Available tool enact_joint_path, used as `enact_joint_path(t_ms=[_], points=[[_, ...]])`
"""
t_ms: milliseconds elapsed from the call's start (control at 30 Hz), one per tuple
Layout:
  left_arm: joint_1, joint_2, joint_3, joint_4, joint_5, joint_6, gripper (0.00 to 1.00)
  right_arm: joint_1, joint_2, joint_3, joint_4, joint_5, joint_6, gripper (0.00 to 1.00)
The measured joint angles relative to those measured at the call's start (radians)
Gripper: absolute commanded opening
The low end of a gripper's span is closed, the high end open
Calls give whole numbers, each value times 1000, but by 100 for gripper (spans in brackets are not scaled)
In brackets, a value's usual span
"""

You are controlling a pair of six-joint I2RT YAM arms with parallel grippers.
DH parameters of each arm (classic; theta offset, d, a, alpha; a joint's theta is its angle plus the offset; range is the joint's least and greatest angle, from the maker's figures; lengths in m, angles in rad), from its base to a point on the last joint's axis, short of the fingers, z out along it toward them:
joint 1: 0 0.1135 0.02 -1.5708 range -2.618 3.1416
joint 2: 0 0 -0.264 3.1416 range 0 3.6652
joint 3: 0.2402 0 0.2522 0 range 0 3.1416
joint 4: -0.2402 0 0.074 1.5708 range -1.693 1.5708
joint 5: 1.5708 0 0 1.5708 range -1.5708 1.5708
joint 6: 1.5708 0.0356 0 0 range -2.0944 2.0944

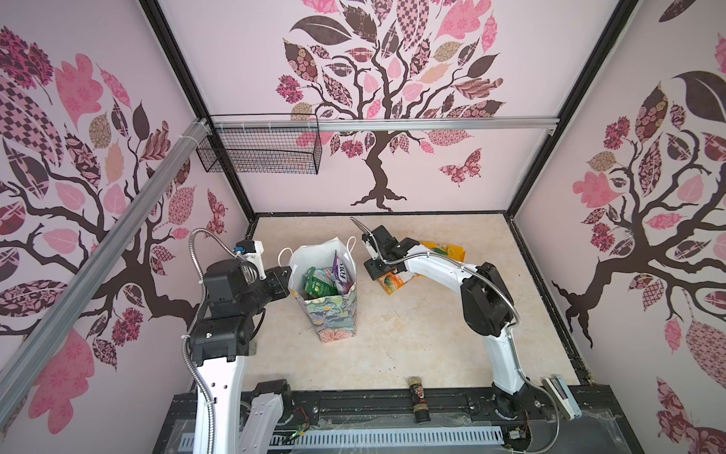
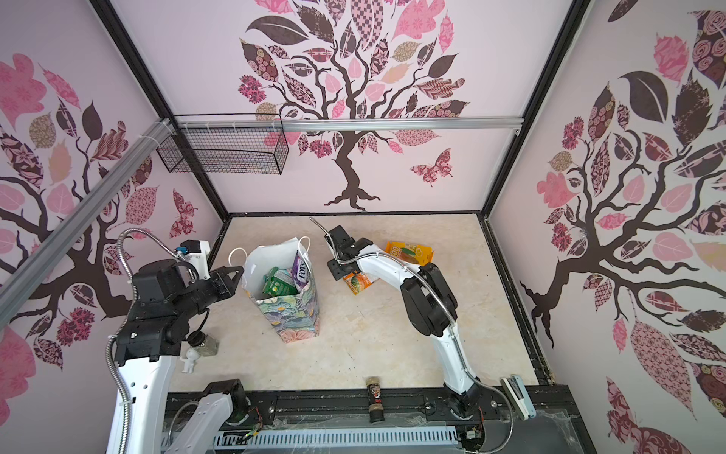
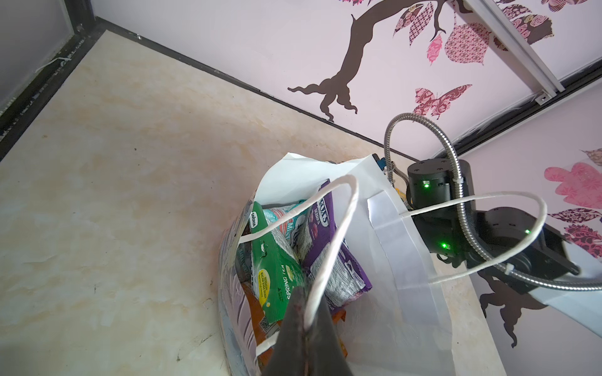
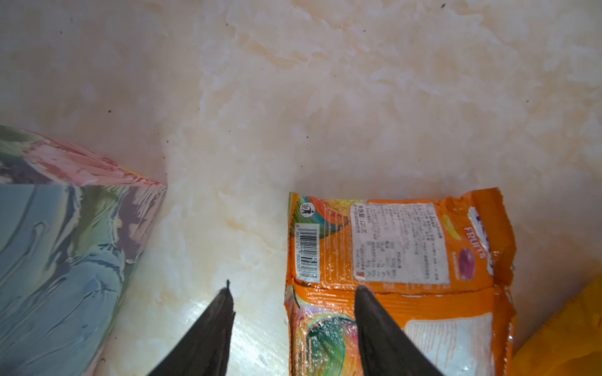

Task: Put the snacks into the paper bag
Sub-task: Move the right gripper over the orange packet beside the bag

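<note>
Closest to the viewer in both top views, a small dark cylindrical bottle (image 1: 418, 399) rests on the black base rail (image 1: 353, 405) at the front edge of a cream marble-look table (image 1: 412, 338).

Mid-table, between the two arms, a tall paper gift bag (image 1: 334, 314) with a pastel floral print and a white inside stands upright with its mouth open. Inside it, the left wrist view shows a glossy green packet (image 3: 277, 270), a teal packet (image 3: 286, 224) and a purple packet (image 3: 325, 257) marked FOX'S, packed together and leaning.

At the bag's left rim, the left gripper (image 3: 306, 296) has its jaws pressed together on a white cord handle (image 3: 342, 221) of the bag.

To the right of the bag and apart from it, a flat orange packet (image 4: 407, 260) marked FRUITS lies back-side up on the table. The right gripper (image 4: 293, 288) hangs low over it with its jaws parted and nothing between them: one finger is over bare table, the other over the packet's near edge. Whether that finger touches the plastic cannot be told.

Farther back, a yellow packet (image 1: 444, 251) lies flat, partly hidden behind the right arm.
</note>
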Motion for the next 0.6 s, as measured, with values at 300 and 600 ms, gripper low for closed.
enact_joint_path(t_ms=[300,600], points=[[0,2,0,0,7,0,5,7,63,73,-37,27,-2,53],[0,0,0,0,14,0,5,14,149,169,-72,32,2,50]])
